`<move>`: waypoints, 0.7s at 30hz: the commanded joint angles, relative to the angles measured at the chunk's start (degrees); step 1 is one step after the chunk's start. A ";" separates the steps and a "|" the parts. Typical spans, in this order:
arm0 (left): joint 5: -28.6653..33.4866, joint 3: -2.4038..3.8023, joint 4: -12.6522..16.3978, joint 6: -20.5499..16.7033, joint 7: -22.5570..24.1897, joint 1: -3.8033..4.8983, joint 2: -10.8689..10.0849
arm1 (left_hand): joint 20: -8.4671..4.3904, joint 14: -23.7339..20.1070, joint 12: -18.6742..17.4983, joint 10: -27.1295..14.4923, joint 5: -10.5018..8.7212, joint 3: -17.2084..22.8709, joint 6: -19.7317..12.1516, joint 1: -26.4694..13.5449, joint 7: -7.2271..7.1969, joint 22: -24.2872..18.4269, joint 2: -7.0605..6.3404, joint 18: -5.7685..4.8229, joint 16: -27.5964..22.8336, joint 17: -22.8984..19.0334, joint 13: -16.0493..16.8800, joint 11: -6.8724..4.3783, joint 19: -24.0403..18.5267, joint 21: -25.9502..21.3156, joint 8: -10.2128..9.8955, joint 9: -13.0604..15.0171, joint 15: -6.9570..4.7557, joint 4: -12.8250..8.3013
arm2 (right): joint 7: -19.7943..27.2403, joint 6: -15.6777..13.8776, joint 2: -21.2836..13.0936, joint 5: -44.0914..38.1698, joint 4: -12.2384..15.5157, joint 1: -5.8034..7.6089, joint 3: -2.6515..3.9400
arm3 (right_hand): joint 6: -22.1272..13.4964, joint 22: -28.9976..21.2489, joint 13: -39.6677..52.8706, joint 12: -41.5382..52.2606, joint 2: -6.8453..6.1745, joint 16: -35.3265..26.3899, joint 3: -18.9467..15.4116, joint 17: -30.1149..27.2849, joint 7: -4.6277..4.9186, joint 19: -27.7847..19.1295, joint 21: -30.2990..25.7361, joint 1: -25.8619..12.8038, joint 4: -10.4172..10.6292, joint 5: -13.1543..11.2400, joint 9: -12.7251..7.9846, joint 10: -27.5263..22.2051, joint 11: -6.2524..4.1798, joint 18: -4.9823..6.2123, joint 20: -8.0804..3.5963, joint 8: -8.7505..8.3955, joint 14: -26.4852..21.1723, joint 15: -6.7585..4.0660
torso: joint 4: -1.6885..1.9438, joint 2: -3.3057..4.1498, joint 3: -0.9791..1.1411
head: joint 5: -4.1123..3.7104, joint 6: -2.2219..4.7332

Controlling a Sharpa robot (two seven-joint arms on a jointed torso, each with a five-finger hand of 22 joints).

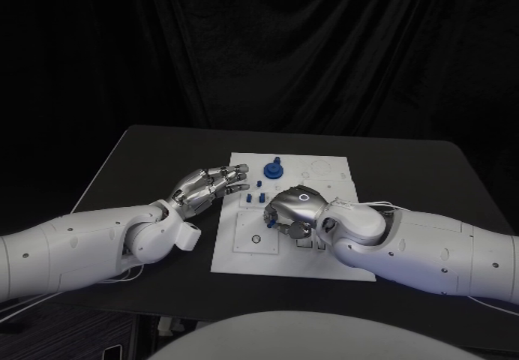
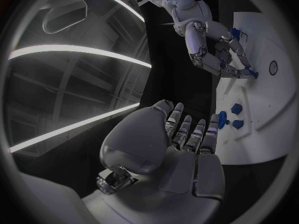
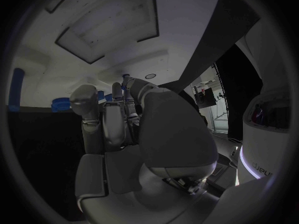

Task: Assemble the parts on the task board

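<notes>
Blue part [image 1: 273,169] upright on task board [image 1: 240,251]; left hand [image 1: 211,186] empty, fingers apart; right hand [image 1: 294,212] grip unclear.

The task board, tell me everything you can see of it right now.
The task board is a flat white rectangular plate lying on the black table, between the two arms. Faint outlines and a small dark ring are marked on it. Several small blue parts sit on it, the largest a round blue knob near its far edge. The right hand is down over its middle, fingers at the small parts there. The left hand hovers at its left edge, fingers reaching over it.
</notes>
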 commanded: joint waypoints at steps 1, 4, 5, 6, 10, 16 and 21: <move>0.34 0.05 -0.01 0.44 4.73 -0.13 0.17 | 0.00 0.43 0.23 -0.05 0.28 0.25 0.05 -0.65 0.20 0.06 -0.08 -0.44 0.22 0.06 0.00 0.38 0.28 0.15 0.19 0.05 0.14 -0.01 | -1.12 0.57 0.07 -0.58 -0.13 -0.20 0.02 | -0.11 6.05 0.05 -0.14 -0.26 -0.24 -0.38 -0.05 0.02 0.27 -0.25 0.07 0.07 -0.36 0.05 0.49 0.10 -0.77 0.00 -0.38 0.26 -0.04 | 0.00 -0.01 -0.04 | 0.03 -0.01; 0.34 0.05 -0.05 0.47 4.73 -0.21 0.20 | 0.00 0.43 0.23 -0.05 0.28 0.25 0.05 -0.65 0.20 0.06 -0.08 -0.44 0.22 0.06 0.00 0.38 0.28 0.15 0.19 0.05 0.14 -0.01 | -1.12 0.57 0.13 -0.58 -0.21 -0.25 0.02 | -0.11 6.05 0.05 -0.14 -0.26 -0.24 -0.38 -0.05 0.02 0.27 -0.25 0.07 0.07 -0.36 0.05 0.49 0.10 -0.77 0.00 -0.38 0.26 -0.04 | 0.01 -0.01 -0.04 | 0.11 -0.01; 0.34 0.05 -0.07 0.48 4.72 -0.24 0.21 | 0.00 0.43 0.23 -0.05 0.28 0.25 0.05 -0.65 0.20 0.06 -0.08 -0.44 0.22 0.06 0.00 0.38 0.28 0.15 0.19 0.05 0.14 -0.01 | -1.13 0.59 0.16 -0.58 -0.24 -0.26 0.02 | -0.11 6.05 0.05 -0.14 -0.26 -0.24 -0.38 -0.05 0.02 0.27 -0.25 0.07 0.07 -0.36 0.05 0.49 0.10 -0.77 0.00 -0.38 0.26 -0.04 | 0.01 -0.01 -0.04 | 0.11 -0.01; 0.34 0.05 -0.07 0.49 4.72 -0.26 0.21 | 0.00 0.43 0.23 -0.05 0.28 0.25 0.05 -0.65 0.20 0.06 -0.08 -0.44 0.22 0.06 0.00 0.38 0.28 0.15 0.19 0.05 0.14 -0.01 | -1.14 0.61 0.19 -0.58 -0.27 -0.27 0.02 | -0.15 6.03 0.05 -0.16 -0.28 -0.29 -0.42 -0.09 0.03 0.24 -0.34 0.04 0.09 -0.39 0.04 0.54 0.10 -0.76 -0.01 -0.43 0.24 -0.04 | 0.01 0.00 -0.03 | 0.09 -0.01; 0.34 0.05 -0.10 0.53 4.71 -0.35 0.24 | 0.00 0.41 0.18 -0.09 0.28 0.42 0.00 -0.72 0.23 0.02 -0.07 -0.44 0.22 0.05 -0.01 0.38 0.30 0.15 0.18 0.04 0.15 0.04 | -1.20 0.86 0.32 -0.58 -0.40 -0.30 0.02 | -0.31 5.98 0.01 -0.27 -0.34 -0.42 -0.48 -0.22 0.06 0.19 -0.49 0.00 0.10 -0.44 -0.01 0.53 0.13 -0.73 -0.01 -0.56 0.17 -0.03 | 0.03 0.02 -0.02 | -0.01 -0.01; 0.33 0.05 -0.13 0.58 4.68 -0.44 0.29 | 0.00 0.41 0.18 -0.10 0.28 0.46 -0.02 -0.73 0.24 0.06 -0.07 -0.45 0.22 0.05 -0.01 0.39 0.33 0.16 0.18 0.04 0.16 0.05 | -1.29 1.25 0.35 -0.58 -0.28 -0.34 0.02 | -0.41 5.94 0.00 -0.31 -0.33 -0.54 -0.48 -0.34 0.07 0.13 -0.66 0.03 0.08 -0.47 -0.04 0.56 0.13 -0.70 0.00 -0.65 0.11 -0.03 | 0.06 -0.04 -0.02 | -0.01 -0.01; 0.33 0.05 -0.18 0.63 4.67 -0.50 0.32 | 0.00 0.41 0.18 -0.10 0.28 0.46 -0.02 -0.73 0.24 0.06 -0.07 -0.45 0.22 0.05 -0.01 0.39 0.33 0.16 0.18 0.04 0.16 0.05 | -1.38 1.82 0.41 -0.58 -0.27 -0.37 0.02 | -1.82 5.80 -0.20 -0.90 -0.51 -0.90 -0.68 -0.64 0.41 -0.09 -1.19 -0.33 0.39 -1.17 -0.49 0.29 0.41 -0.67 0.12 -1.73 -0.13 0.20 | 0.01 -0.06 -0.02 | -0.02 -0.01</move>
